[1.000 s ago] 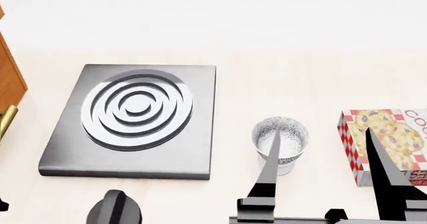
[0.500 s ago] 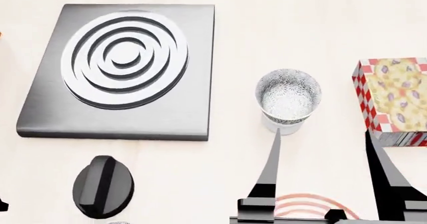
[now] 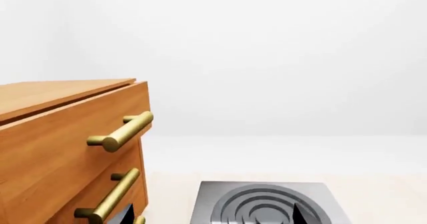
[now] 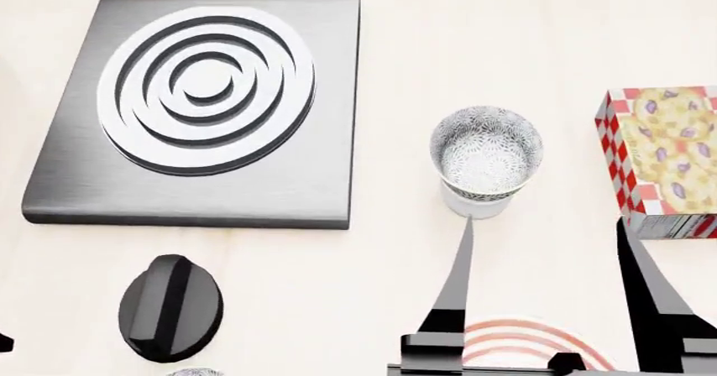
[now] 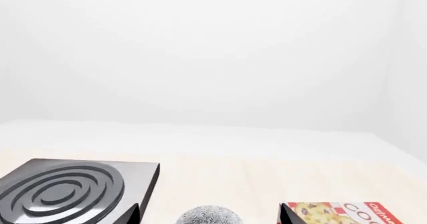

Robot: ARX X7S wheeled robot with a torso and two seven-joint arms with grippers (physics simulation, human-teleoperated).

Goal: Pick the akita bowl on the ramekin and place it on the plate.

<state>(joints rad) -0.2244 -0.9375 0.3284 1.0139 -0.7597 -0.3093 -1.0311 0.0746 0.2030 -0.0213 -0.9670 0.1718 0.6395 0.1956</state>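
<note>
The akita bowl (image 4: 486, 152), speckled grey-black with a pale inside, sits upright in the white ramekin (image 4: 478, 204), whose base shows below it. My right gripper (image 4: 546, 225) is open just short of the bowl, one finger tip pointing at the ramekin. In the right wrist view the bowl (image 5: 208, 217) peeks up between the open right gripper (image 5: 210, 213) tips. Part of the plate (image 4: 526, 340), with its red rings, shows at the bottom edge under the right arm. In the left wrist view my left gripper (image 3: 213, 218) is open and empty.
A grey stove plate (image 4: 67, 183) with raised rings lies at the left, with a black knob (image 4: 170, 307) in front of it. A red-checked cookie box (image 4: 667, 158) stands right of the bowl. A wooden drawer cabinet (image 3: 67, 144) with brass handles is beside the left gripper.
The head view has tilted down: stove plate, bowl and box have slid up the frame, and the plate and knob have come into view. The right gripper fingers stay spread.
</note>
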